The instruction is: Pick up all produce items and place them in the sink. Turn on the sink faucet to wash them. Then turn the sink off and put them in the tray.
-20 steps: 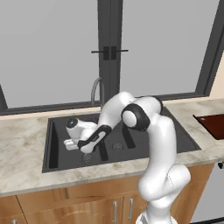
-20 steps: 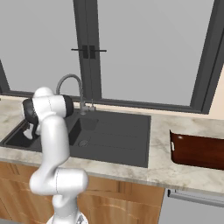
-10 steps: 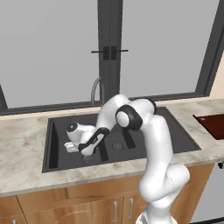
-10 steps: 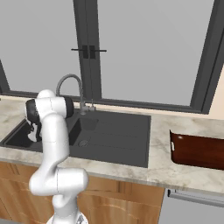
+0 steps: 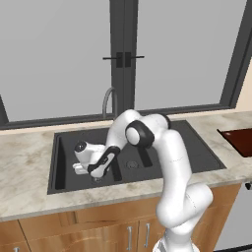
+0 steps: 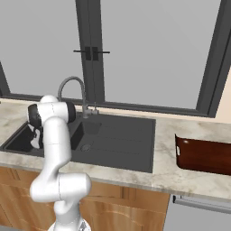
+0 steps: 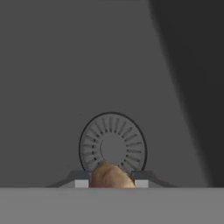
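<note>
at the bottom centre of the hand view a brownish-orange produce item sits clamped between the gripper fingers, over the round drain of the dark sink, lower left in the left base view.

- In my hand view the brownish lump is cut off below by the grey band.
- It hides the drain's near edge.
- The tray runs off the right edge, perhaps half visible.
</note>
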Tool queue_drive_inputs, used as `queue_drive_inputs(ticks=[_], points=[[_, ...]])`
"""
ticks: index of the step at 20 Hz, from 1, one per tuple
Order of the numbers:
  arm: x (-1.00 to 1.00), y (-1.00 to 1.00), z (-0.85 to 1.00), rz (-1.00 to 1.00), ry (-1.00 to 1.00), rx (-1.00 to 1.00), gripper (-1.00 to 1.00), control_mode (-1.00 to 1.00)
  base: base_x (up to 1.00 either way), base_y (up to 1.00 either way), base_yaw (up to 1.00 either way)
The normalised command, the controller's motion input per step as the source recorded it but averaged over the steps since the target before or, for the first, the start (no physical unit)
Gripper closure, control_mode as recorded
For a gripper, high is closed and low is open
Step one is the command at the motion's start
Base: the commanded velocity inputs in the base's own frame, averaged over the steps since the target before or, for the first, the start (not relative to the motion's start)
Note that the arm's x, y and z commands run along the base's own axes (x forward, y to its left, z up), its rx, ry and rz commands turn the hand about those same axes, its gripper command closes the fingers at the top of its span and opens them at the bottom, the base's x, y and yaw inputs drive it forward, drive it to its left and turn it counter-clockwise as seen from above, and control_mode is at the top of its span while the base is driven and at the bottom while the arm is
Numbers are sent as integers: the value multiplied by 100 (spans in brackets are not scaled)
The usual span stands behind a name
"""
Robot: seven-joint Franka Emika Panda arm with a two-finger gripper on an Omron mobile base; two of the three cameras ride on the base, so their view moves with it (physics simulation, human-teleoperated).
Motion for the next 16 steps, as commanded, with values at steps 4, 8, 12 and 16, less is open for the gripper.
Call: queue_drive_inputs(ticks=[4, 8, 12, 16], points=[[0, 0, -13, 0, 2, 1, -100, -100, 0, 0, 0], [0, 0, 0, 0, 0, 4, -100, -100, 0, 0, 0], [0, 0, 7, 0, 0, 1, -100, -100, 0, 0, 0], [-12, 0, 35, 0, 0, 0, -100, -100, 0, 0, 0]])
